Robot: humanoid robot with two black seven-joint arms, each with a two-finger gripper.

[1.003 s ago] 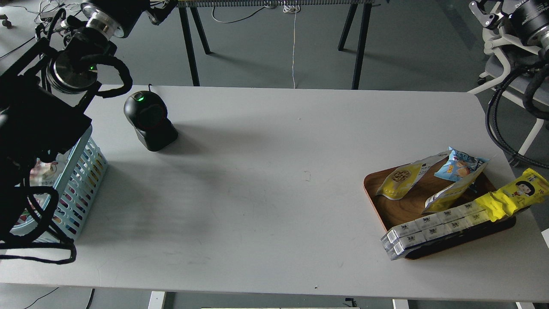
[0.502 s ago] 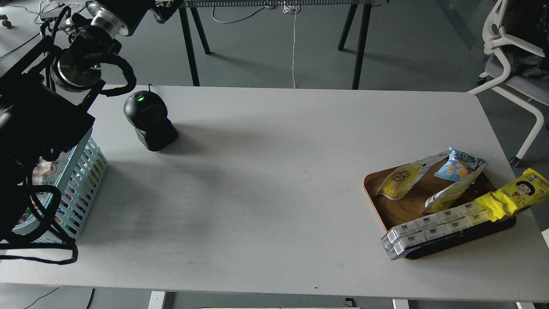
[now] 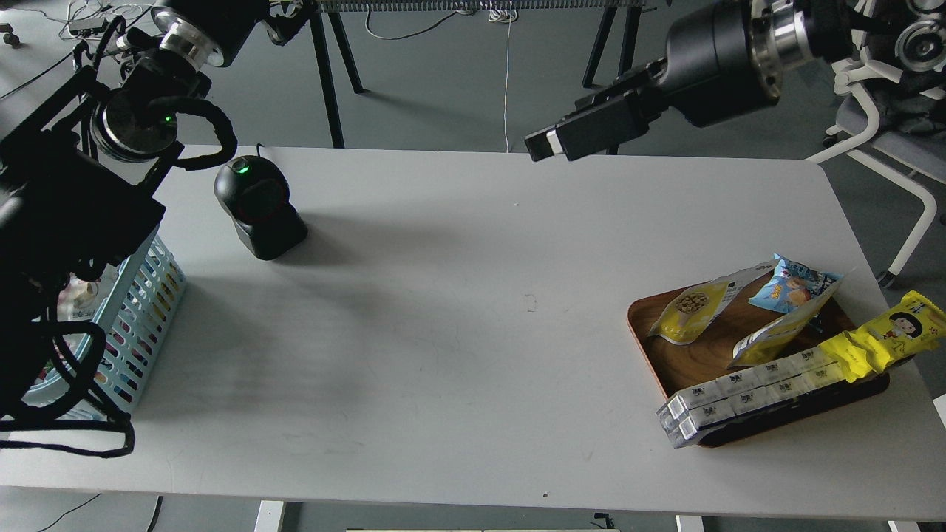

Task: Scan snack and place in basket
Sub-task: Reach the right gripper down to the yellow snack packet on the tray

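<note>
Grey table (image 3: 473, 332) lies bare between our basket (image 3: 144, 310) and snack (image 3: 691, 307); right gripper (image 3: 543, 145) empty, open or closed untellable.

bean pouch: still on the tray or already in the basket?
On the tray. The snack lies flat at the wooden tray's back-left, untouched; the basket sits across the table.

A pale grey table (image 3: 473, 325) with rounded corners fills most of the view, lit evenly, with soft shadows on its left part. Beyond it lies a grey floor (image 3: 443, 81), black trestle legs (image 3: 329, 74), a thin hanging cord (image 3: 507, 74), and a white chair (image 3: 894, 140) at right.
</note>
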